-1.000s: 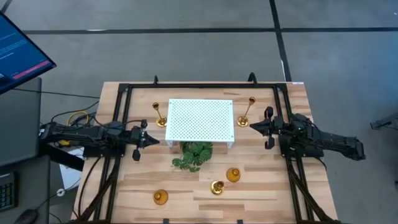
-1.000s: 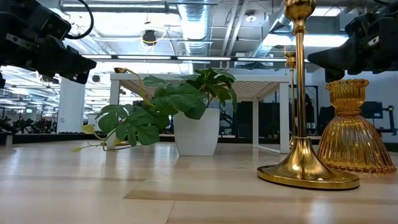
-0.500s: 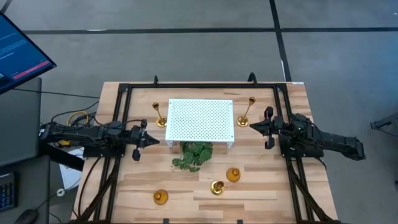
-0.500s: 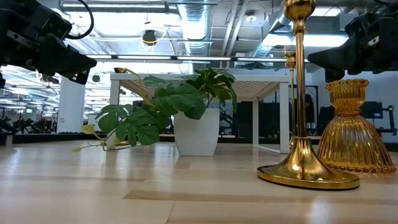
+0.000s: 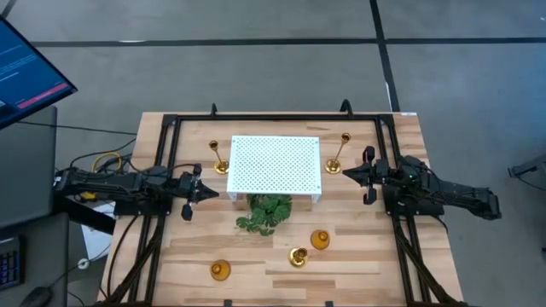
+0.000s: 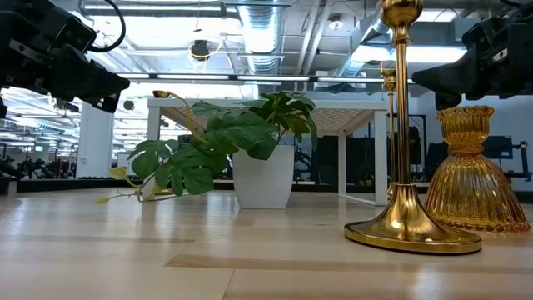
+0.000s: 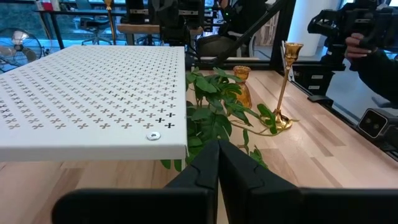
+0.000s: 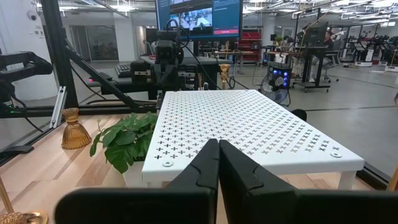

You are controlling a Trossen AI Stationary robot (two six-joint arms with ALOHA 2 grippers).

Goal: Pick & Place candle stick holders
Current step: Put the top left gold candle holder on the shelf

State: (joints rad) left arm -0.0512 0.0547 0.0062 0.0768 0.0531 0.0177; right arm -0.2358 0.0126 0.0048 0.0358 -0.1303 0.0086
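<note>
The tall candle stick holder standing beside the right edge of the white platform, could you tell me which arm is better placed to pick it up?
Probably the right. The right gripper hangs shut just beside that holder, while the left gripper waits across the white platform, nearer the other tall holder.

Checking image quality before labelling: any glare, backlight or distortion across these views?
Low view: bright ceiling lights backlight the plant; the tall holder up close shows specular highlights and its top is cut off. High view: even light, soft shadows, the platform bright white. Left wrist view: shut left claw fills the foreground. Right wrist view: wide-angle stretch of the platform, shut right claw in the foreground.
</note>
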